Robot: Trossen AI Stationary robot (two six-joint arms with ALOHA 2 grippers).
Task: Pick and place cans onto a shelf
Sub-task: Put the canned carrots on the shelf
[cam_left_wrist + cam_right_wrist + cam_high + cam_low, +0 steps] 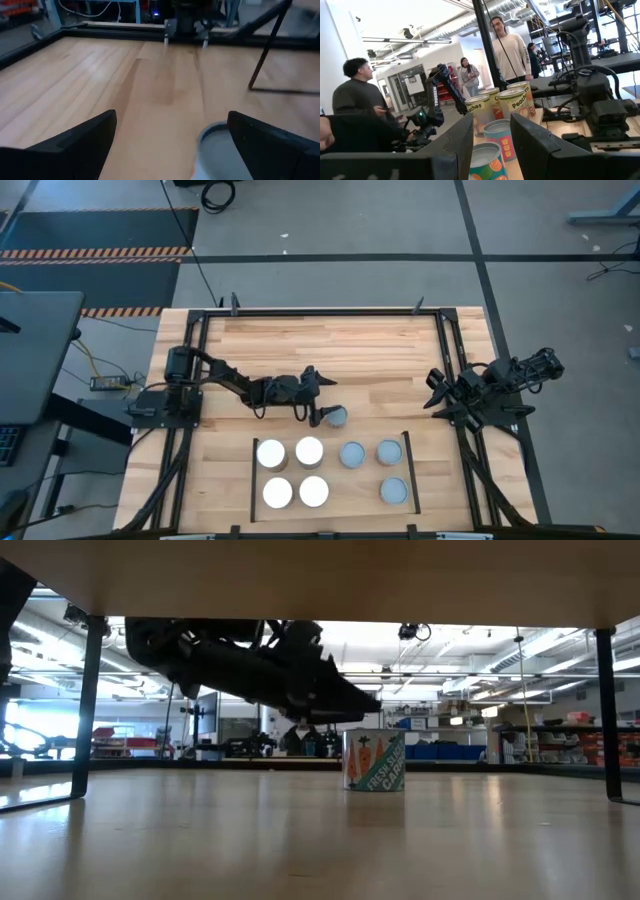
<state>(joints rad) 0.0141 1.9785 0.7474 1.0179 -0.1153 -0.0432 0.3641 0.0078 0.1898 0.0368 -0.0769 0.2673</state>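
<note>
Seven cans stand on the shelf point(256, 480): two white-topped ones point(271, 453) and two grey-topped ones point(352, 454) in the far row, two more white point(278, 493) and one grey point(394, 491) in the near row. One slot in the near row, between the white pair and the grey can, is bare. The eighth can point(336, 416) sits on the table point(350, 350) just beyond the shelf's far edge, at about 12 o'clock from the shelf's middle. The left gripper point(318, 402) hovers right at this can, its jaws spread wide and nothing between them. The right gripper point(436, 388) waits at 3 o'clock by the table's edge, jaws partly apart and empty. Seemingly only this last can remains to be picked and placed.
</note>
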